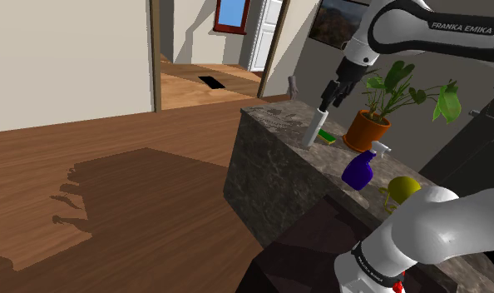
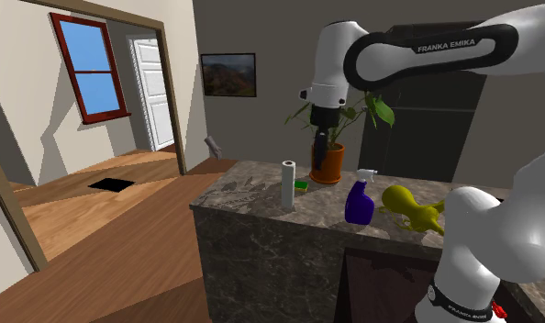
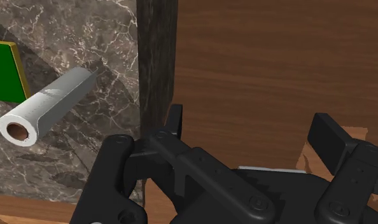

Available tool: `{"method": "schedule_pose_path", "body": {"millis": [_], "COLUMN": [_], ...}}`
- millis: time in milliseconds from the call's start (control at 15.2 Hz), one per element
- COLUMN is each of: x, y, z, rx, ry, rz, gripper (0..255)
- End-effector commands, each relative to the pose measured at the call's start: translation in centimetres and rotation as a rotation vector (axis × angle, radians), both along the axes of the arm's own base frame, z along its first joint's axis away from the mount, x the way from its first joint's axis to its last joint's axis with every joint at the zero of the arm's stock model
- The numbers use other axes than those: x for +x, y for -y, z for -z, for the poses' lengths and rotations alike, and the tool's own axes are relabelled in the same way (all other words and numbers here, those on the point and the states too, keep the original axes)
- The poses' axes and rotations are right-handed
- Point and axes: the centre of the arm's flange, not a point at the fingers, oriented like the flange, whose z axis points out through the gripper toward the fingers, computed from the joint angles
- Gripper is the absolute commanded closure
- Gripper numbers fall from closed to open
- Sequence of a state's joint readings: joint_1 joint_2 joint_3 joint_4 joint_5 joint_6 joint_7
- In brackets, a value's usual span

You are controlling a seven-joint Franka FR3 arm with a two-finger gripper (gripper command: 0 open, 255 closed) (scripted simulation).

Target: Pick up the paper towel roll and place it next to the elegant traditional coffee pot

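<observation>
Countertop [image 1: 277,117] holds paper towel roll [image 1: 314,130], below and beside open end effector [image 1: 326,103].

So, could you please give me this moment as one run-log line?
phase: pre-grasp | hand: open, empty, out past counter's edge | paper towel roll: upright, ungrasped, beside green sponge | yellow coffee pot: past blue spray bottle

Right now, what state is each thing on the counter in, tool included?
paper towel roll: upright near the edge of the counter, untouched.
tool: open, empty, out past the counter's edge, off to one side of the roll.
green sponge: lying flat beside the roll.
blue spray bottle: upright.
yellow coffee pot: seems tipped on its side; hard to tell.
potted plant: upright.
</observation>
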State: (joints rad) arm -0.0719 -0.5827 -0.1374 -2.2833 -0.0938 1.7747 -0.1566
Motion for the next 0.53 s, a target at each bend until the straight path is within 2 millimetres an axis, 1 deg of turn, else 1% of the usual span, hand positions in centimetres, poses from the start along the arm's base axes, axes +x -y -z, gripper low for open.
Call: {"method": "schedule_pose_path", "body": {"millis": [0, 462], "x": [1.3, 4.9], "y": [2.4, 10.8], "z": [0.8, 3.7], "rx": [0.003, 0.019], "ry": [-0.007, -0.031], "rz": [0.005, 0.022], "gripper": [0, 0]}}
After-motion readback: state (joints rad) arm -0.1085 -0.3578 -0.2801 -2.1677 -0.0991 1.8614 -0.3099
